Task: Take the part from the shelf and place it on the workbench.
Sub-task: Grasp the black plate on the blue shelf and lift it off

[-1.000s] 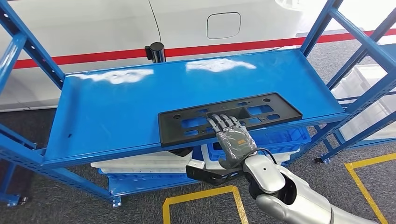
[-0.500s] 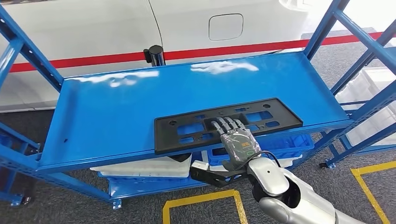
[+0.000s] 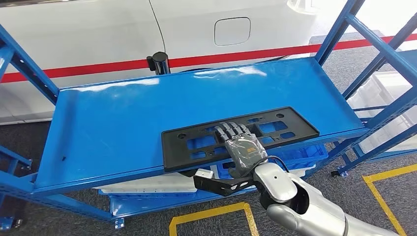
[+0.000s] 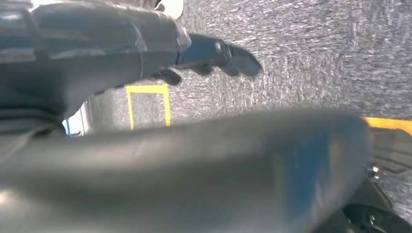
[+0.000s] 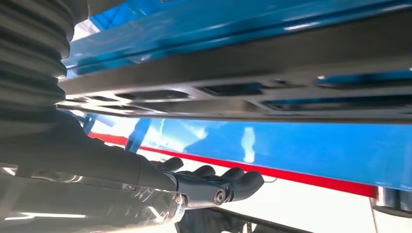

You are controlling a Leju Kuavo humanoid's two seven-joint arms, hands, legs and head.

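The right hand hovers flat, fingers spread and grasping nothing, above the black part, whose long axis runs from 9 to 3 o'clock along the shelf front edge.

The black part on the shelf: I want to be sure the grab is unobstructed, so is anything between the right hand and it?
Nothing visible. The right hand already hovers with its fingers above the black part at the front edge of the blue shelf, with nothing else lying near it on that shelf.
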